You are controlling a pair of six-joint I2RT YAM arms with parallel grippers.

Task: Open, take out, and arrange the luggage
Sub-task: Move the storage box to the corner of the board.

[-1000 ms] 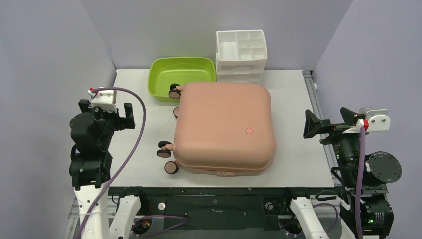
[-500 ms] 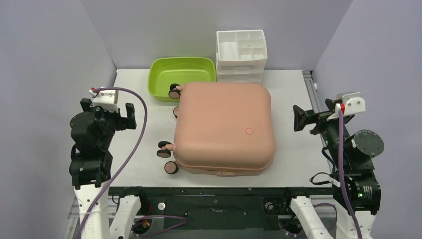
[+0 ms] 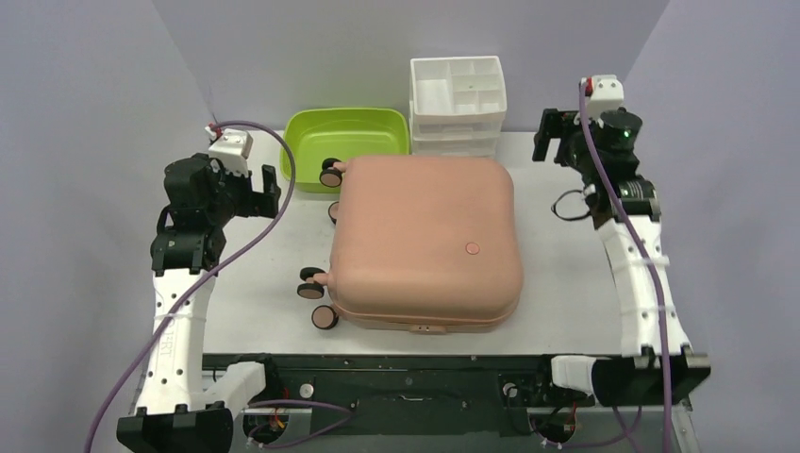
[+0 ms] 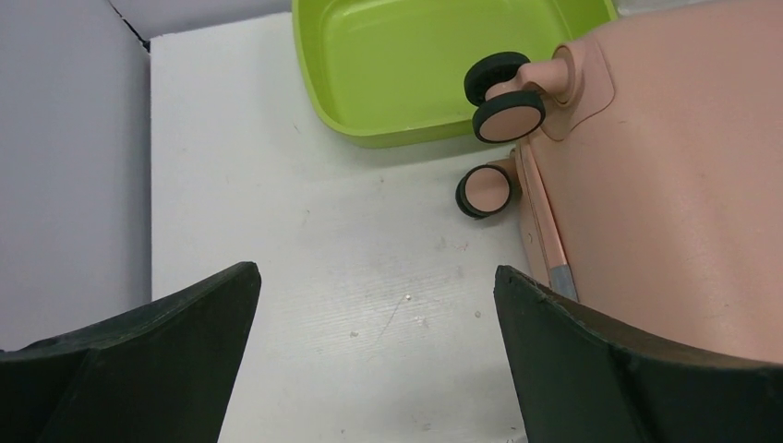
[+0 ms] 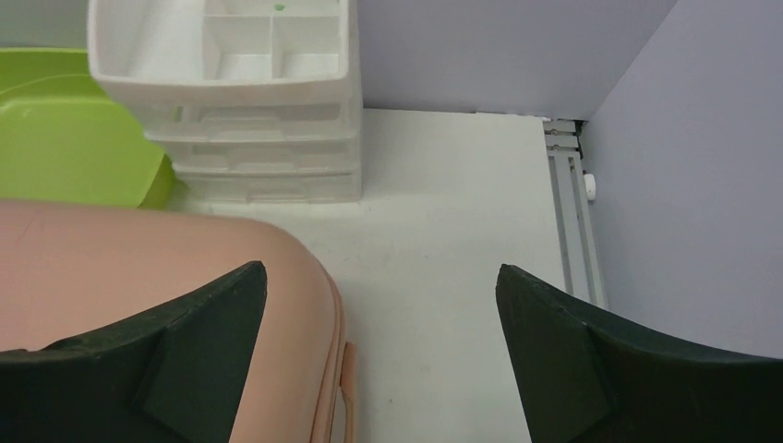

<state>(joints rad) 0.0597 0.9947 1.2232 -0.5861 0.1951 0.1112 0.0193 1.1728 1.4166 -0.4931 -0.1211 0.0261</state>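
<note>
Swinging both arms down and forward since a second ago; hovering left gripper wide open above white tabletop, right gripper gaping empty near white plastic drawer organizer; leaving closed salmon-pink hard-shell suitcase lying flat mid-table, just beside lime-green plastic tub

1. Luggage: the shell is closed, so you see nothing of its inside. The left wrist view cuts it off at the right and bottom edges, the right wrist view at the left and bottom.
2. Logo: a small round dot, too small for you to read.
3. Wheel: sticking out past the shell's left side.
4. Tub: its near right corner is behind the suitcase. Both wrist views cut it off.
5. Organizer: the drawers' contents are hidden from you. The green speck in a top compartment is too small to name.
</note>
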